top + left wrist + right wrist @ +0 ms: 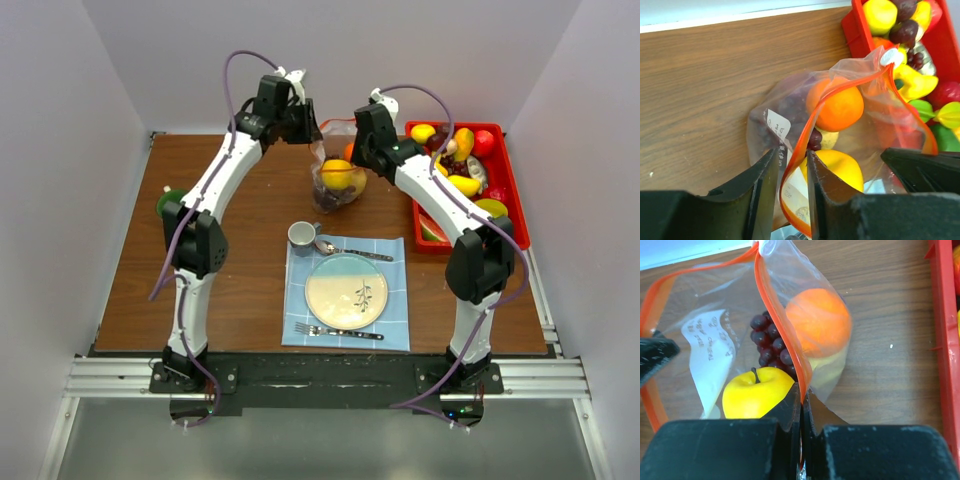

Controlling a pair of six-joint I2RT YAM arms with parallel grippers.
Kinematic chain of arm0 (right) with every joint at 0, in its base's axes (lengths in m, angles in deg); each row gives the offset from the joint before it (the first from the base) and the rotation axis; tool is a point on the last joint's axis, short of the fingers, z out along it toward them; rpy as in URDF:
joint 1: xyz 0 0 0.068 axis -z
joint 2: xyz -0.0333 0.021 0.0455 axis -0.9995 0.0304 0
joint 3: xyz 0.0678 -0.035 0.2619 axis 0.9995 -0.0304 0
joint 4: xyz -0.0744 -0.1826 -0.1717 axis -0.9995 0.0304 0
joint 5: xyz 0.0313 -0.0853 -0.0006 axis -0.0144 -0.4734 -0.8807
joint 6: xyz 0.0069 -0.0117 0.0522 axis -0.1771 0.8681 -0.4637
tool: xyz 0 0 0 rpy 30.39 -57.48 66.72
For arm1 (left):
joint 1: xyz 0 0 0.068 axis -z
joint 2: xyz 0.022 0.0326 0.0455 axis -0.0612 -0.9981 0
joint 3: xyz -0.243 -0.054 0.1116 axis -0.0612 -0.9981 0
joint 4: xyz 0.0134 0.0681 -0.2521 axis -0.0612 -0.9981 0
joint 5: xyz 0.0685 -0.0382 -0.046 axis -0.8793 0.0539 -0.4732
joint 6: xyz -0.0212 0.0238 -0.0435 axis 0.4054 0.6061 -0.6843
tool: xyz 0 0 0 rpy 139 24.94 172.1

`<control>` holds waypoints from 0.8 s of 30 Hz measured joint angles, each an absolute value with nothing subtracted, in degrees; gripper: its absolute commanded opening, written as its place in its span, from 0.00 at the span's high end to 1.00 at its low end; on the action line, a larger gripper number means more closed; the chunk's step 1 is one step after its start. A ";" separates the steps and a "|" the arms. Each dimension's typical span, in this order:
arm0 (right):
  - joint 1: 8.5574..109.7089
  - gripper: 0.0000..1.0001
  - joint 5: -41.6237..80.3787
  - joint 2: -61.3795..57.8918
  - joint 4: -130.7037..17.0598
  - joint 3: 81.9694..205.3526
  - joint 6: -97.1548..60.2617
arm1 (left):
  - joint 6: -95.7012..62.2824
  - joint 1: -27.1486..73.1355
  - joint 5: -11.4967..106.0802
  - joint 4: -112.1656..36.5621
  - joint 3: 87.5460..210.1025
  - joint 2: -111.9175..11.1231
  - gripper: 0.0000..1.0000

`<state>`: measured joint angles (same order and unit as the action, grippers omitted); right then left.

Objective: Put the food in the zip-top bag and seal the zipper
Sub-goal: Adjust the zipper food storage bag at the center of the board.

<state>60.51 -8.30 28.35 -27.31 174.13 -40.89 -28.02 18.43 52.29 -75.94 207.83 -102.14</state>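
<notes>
Bag: the zip-top bag hangs above the far middle of the desk, held up between the two arms, with its mouth gaping.
Zipper: the orange-red zipper runs in an open loop around the mouth, its two sides apart.
Right fingers: the right fingers are pressed together on one side of the zipper, pinching the strip at the bag's near edge.
Left fingers: the left fingers stand narrowly apart. The other end of the strip passes through the gap, close against the inner finger, and no clamp on it is visible.
Food inside: an orange, purple grapes and a yellow apple sit low in the bag, below the fingers.
Food outside: yellow, red, green and grape pieces lie in the red tray, just right of the bag.
Nearer things: a cup, spoon, plate and fork rest on a blue cloth, just in front of the bag.
In the way: the right arm crosses in front of the tray's near-left corner.
</notes>
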 measured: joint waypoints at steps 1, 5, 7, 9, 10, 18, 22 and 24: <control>60.51 1.00 -8.27 28.35 -27.24 174.31 -40.89 | -27.68 18.69 51.74 -76.20 207.83 -102.14 0.75; 60.51 1.00 -8.23 28.46 -26.76 175.14 -40.63 | -26.45 19.41 49.05 -77.34 207.85 -102.06 1.00; 60.51 1.00 -8.05 28.88 -26.00 176.27 -40.45 | -26.19 19.52 47.61 -78.34 208.64 -102.06 1.00; 60.51 1.00 -7.25 29.82 -25.19 178.48 -40.23 | -25.88 19.52 45.36 -80.02 210.34 -102.06 1.00; 60.51 1.00 -6.50 30.23 -25.06 179.40 -40.08 | -25.84 19.50 44.18 -80.29 210.89 -101.75 1.00; 60.25 1.00 -3.27 30.38 -24.12 180.97 -38.44 | -25.47 19.50 39.22 -79.78 211.76 -97.53 1.00; 60.12 0.85 -1.87 30.60 -23.92 181.78 -37.57 | -25.55 19.63 41.55 -77.73 210.34 -97.58 1.00; 60.16 0.67 -1.13 31.24 -23.55 182.35 -36.98 | -25.69 19.78 42.93 -77.47 209.86 -98.12 1.00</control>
